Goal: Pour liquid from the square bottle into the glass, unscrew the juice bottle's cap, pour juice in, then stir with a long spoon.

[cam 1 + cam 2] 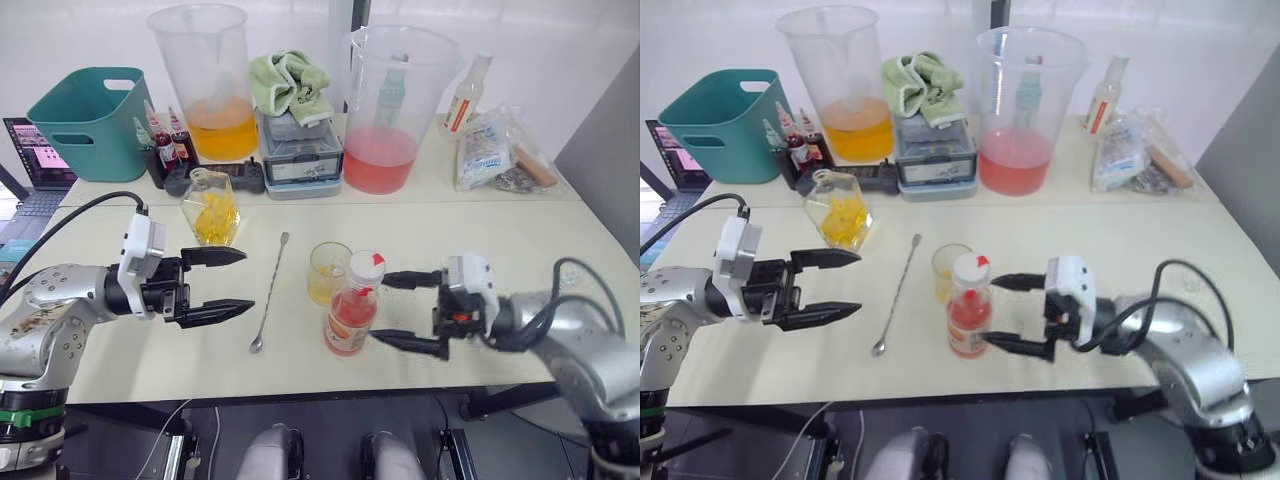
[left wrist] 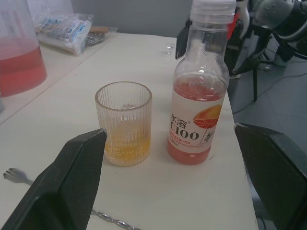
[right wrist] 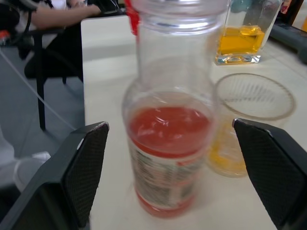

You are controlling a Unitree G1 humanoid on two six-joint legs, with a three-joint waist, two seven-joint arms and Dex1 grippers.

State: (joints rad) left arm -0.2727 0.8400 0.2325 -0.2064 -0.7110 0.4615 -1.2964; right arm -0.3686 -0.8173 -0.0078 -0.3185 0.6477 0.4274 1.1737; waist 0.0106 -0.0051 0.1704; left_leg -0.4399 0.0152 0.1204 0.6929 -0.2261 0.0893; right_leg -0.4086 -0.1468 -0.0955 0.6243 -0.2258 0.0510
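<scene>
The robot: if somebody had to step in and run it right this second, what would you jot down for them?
Left gripper: open, empty, near the square bottle.
Right gripper: open, fingertips just short of the juice bottle, not closed on it.
The glass holds a little yellow liquid, so the first pour looks done.
The cap is on the juice bottle; the juice is not yet poured.
The long spoon lies on the table, left of the glass.
Left: grip the bottle, unscrew, pour, stir.
</scene>
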